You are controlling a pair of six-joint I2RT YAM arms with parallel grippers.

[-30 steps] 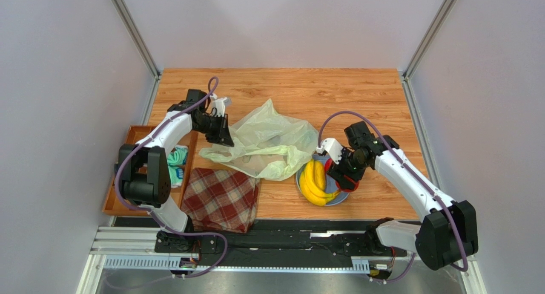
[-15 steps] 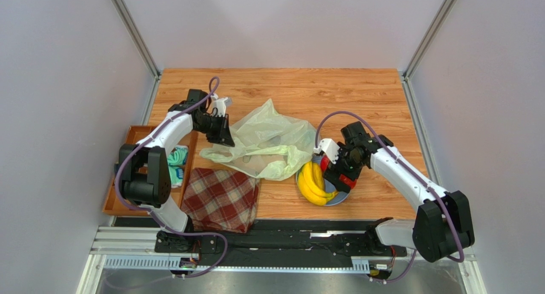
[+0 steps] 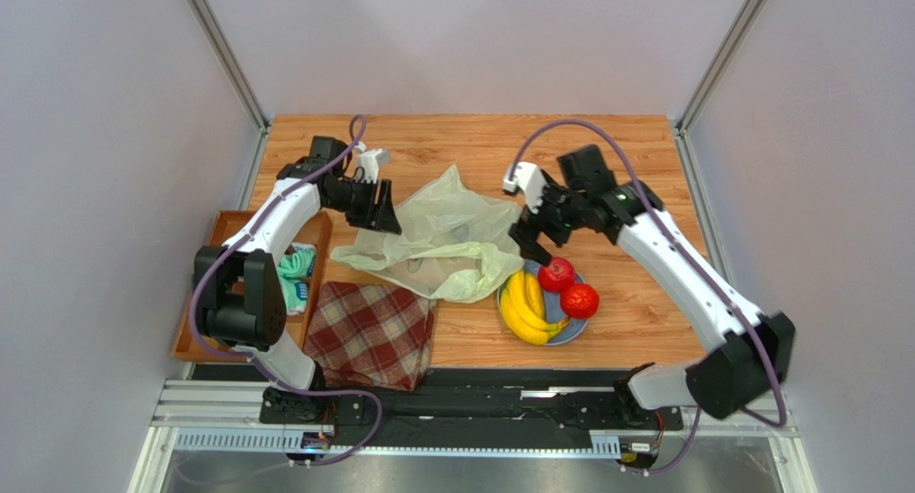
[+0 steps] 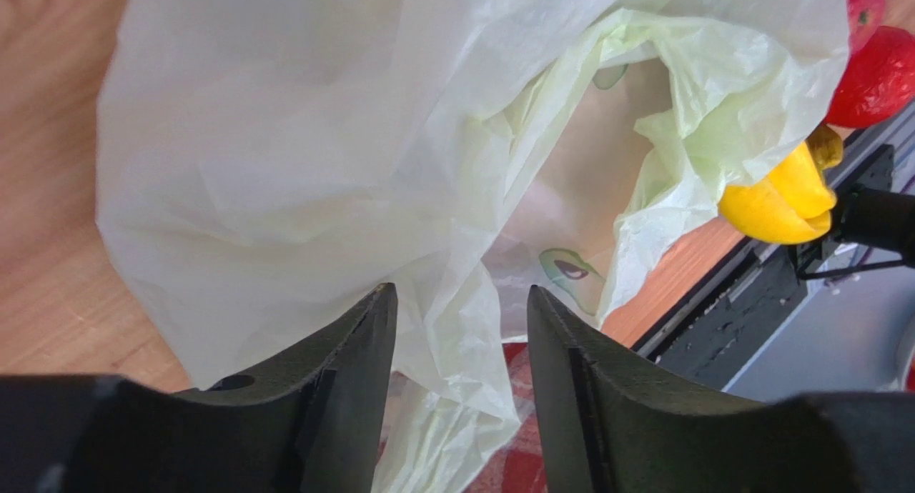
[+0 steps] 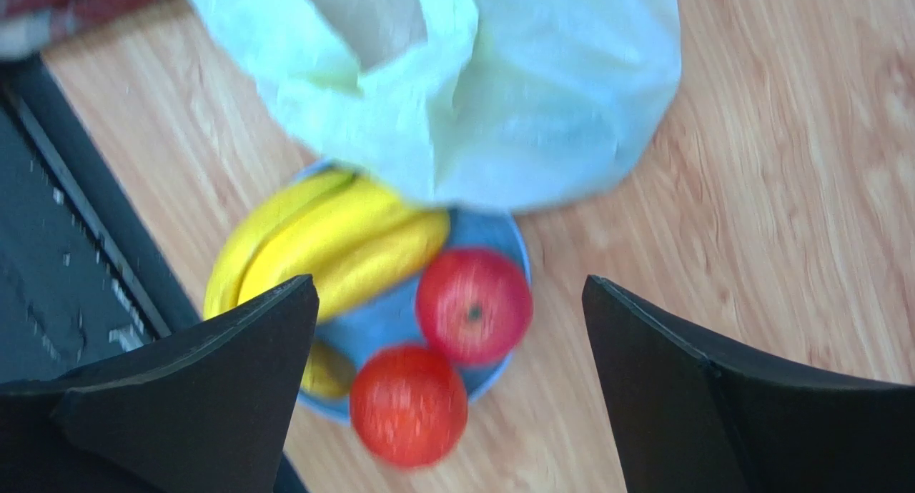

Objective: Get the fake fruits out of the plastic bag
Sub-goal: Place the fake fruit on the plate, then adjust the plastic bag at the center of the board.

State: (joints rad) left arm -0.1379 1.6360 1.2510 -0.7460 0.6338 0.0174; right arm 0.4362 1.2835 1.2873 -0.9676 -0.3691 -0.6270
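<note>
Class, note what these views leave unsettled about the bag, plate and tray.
Top and left wrist views: the plastic bag hides whether fruit remains inside.
Right wrist view: blurred; the bag overlaps the blue plate.
Top view: tray contents too small, partly behind the left arm.

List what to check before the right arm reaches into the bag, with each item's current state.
1. Right claw open and empty: ok.
2. Banana bunch and both red fruits resting on the blue plate: ok.
3. Left claw holding the plastic bag: not ok, jaws apart, film between them.
4. Fruit left inside the bag: cannot tell.
5. Bag off the plate: not ok, its edge overlaps the rim.
</note>
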